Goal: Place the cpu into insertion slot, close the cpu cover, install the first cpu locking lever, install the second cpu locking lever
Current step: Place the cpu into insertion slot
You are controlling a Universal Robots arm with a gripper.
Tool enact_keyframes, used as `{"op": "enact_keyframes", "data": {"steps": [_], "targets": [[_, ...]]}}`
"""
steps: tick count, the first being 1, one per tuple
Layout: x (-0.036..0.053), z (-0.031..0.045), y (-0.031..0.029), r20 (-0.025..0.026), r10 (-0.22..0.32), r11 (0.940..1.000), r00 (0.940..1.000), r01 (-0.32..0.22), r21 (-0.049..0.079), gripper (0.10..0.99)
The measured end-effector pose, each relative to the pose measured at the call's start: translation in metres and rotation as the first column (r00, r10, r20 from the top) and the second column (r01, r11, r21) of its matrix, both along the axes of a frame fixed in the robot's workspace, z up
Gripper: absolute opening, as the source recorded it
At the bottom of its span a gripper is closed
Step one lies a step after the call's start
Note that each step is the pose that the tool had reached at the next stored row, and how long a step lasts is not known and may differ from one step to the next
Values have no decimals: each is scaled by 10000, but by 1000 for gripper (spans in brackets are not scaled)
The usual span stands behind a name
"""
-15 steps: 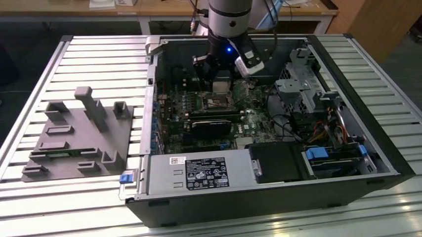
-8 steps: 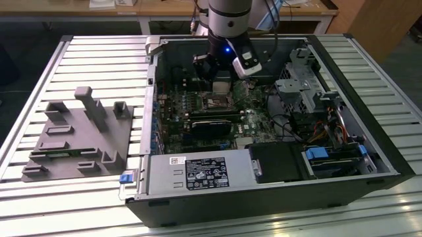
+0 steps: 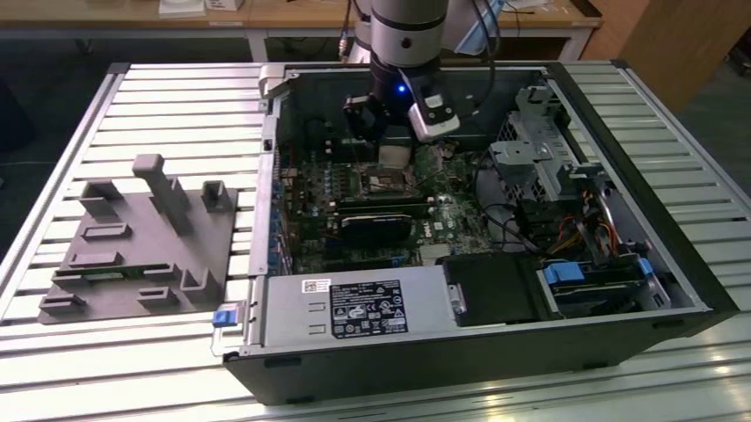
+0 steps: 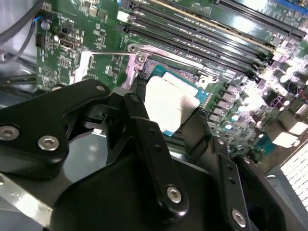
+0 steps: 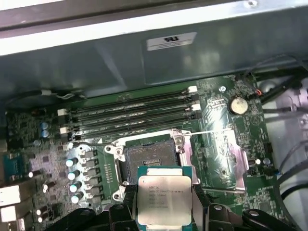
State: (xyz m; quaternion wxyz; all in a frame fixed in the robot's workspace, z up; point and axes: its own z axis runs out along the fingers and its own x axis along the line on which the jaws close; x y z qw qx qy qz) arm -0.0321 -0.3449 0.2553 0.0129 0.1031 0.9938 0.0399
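tool: pinching the cpu by two opposite edges
cpu: held in the tool over the board, near the insertion slot, not seated
slot: open, cpu cover lying flat beside it
risk: bent pins or a cocked chip, probably, if it lands tilted or off-corner; edge pinch could slip
writing: print on cpu top, white sticker on case wall; not read out

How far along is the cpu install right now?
Nothing is seated yet. In hand: the gripper holds the cpu near the insertion slot, which is empty. Left: seating it, closing the cpu cover, which is swung open beside the slot, and latching the locking levers, not yet clipped down.
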Motion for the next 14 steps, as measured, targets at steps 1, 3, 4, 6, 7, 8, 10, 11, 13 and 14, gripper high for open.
{"op": "enact_keyframes", "data": {"steps": [1, 3, 4, 6, 7, 8, 10, 11, 13, 14], "targets": [[0, 0, 0, 0, -124, 9999, 9999, 124, 0, 541], [0, -1, 0, 0, -374, 9993, 9993, 374, 1, 541], [0, -1, 0, 0, -492, 9988, 9988, 492, 0, 541], [0, -2, 0, 0, -727, 9974, 9974, 727, 0, 541], [0, -2, 0, 0, -844, 9964, 9964, 844, 0, 541], [0, -2, 0, 0, -960, 9954, 9954, 960, 0, 541], [0, -3, 0, 0, -1187, 9929, 9929, 1187, 0, 541], [0, -3, 0, 0, -1311, 9914, 9914, 1311, 0, 541], [0, -4, 0, 0, -1532, 9882, 9882, 1532, 0, 541], [0, -4, 0, 0, -1645, 9864, 9864, 1645, 0, 541]]}}
